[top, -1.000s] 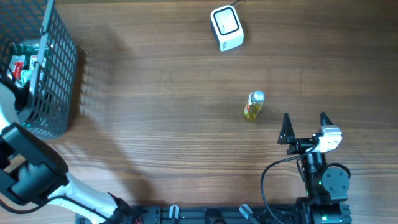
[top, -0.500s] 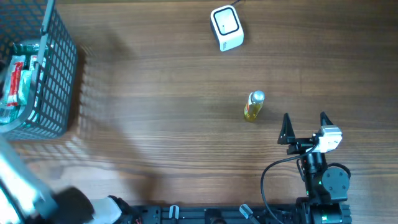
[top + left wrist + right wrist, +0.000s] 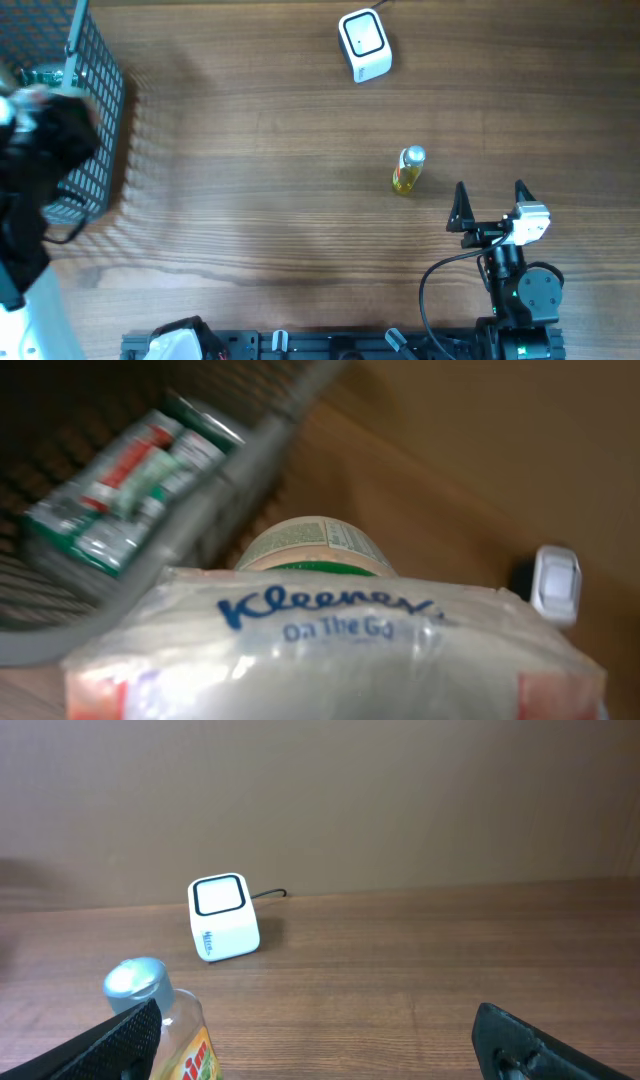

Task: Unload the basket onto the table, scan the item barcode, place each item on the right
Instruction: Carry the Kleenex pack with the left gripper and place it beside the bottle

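**Left side.** The left gripper [image 3: 42, 125] is over the wire basket [image 3: 100, 90]. It appears to be clamped on the tissue pack [image 3: 330, 650], although the pack hides its fingers. The pack sits directly ahead of the wrist, above the basket rim.

**Orientation.** The pack's long axis runs crosswise to the gripper, side to side. Its printed brand face is turned back toward the wrist. No barcode shows on that face.

**Step in hand.** Carry the pack to the scanner [image 3: 363, 44], which lies ahead and to the right of the gripper.
- Lift the pack clear of the basket rim first.
- Turn the hidden face, where the code probably is, toward the scanner window.
- Keep the soft wrapper flat.

**Right side.** The right gripper [image 3: 490, 200] is wide open and empty, with a small bottle [image 3: 408, 170] just ahead on its left.
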Robot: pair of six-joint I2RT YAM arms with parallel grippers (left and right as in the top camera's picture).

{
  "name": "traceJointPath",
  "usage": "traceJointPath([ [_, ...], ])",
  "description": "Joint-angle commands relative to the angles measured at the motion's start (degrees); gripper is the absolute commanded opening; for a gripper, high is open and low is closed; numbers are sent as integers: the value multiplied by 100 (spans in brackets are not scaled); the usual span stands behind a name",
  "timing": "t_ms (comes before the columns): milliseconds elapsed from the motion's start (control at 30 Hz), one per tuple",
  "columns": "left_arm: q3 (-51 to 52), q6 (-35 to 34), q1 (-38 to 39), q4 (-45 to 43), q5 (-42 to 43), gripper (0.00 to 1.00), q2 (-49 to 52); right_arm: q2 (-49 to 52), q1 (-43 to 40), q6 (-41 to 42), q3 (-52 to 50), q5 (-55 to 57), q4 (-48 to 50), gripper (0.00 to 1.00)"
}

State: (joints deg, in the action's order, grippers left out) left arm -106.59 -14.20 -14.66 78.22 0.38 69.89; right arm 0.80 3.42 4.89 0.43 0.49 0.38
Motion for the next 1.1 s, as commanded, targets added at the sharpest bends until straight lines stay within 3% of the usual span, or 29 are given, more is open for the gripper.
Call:
traceJointPath([
  [0,245,-358,1274,179,-142,51,90,0,-33,-2,-13,76,15,100],
  [167,1469,-1110,2911,-216,-608,51,369,0,-33,0,-13,76,13,100],
  [333,3167,-2009,4555,-1989,-763,49,1019,0,-33,0,-13,76,13,100],
  [500,3543,-2127,5536,-3123,-822,50,2240,0,-33,0,-13,76,13,100],
  [733,3541,-2514,5978,-3891,-822,50,3071,0,-33,0,-13,76,13,100],
  [933,3545,-2570,6022,-3753,-796,59,3108,0,-33,0,-13,76,13,100],
  [1067,3545,-2573,6120,-3821,-798,59,3248,0,-33,-2,-13,76,13,100],
])
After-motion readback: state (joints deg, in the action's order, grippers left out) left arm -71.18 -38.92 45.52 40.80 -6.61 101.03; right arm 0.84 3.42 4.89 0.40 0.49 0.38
